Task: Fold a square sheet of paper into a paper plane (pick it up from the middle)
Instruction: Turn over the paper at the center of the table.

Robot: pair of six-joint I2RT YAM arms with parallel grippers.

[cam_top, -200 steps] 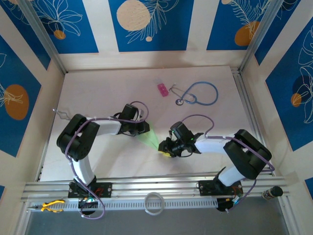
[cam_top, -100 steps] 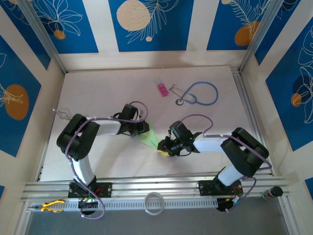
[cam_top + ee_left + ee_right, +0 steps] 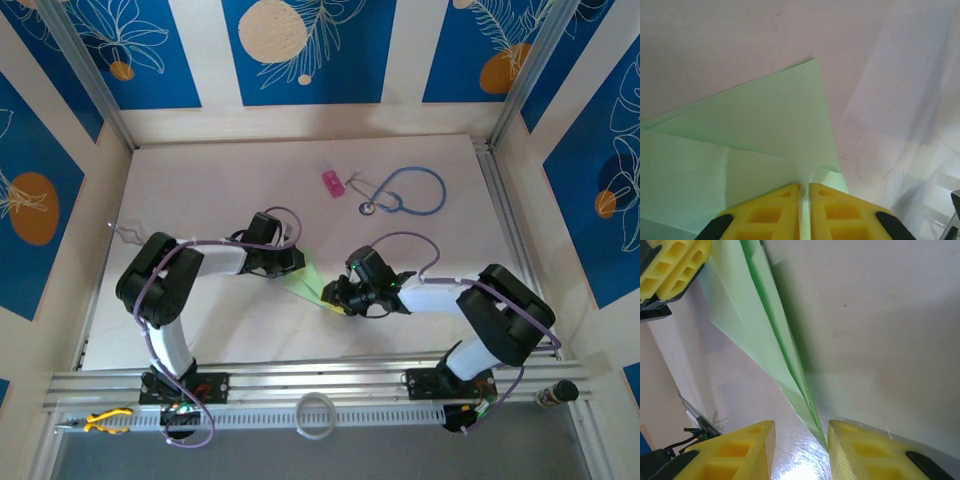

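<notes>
A: Now, state of the left gripper (image 3: 805, 186)?
B: Pinched nearly closed on the wide rear edge of the paper plane (image 3: 305, 283), with the paper clamped between the yellow pads (image 3: 765, 215).
A: And the right gripper (image 3: 801, 426)?
B: Partly open, gripping nothing. Straddles the pointed nose, with the tip in the gap, close against one finger.
A: Position of the plane?
B: Stretched between the two grippers, near the middle of the table (image 3: 200, 190). Cannot tell whether resting on the surface or just above it. Well apart from the pink block (image 3: 332, 183) and the stethoscope (image 3: 405, 190).
A: Step in hand?
B: Probably taking a second hold at the nose, or sharpening the centre crease there. To do it well:
- Hold the rear pinch firm as the anchor.
- Centre the nose between the fingers before closing.
- Close slowly, along the crease rather than across it.
- Avoid drawing the two ends apart: risk of a tear or a slip.
- Avoid pressing down hard enough to splay the folded layers.
</notes>
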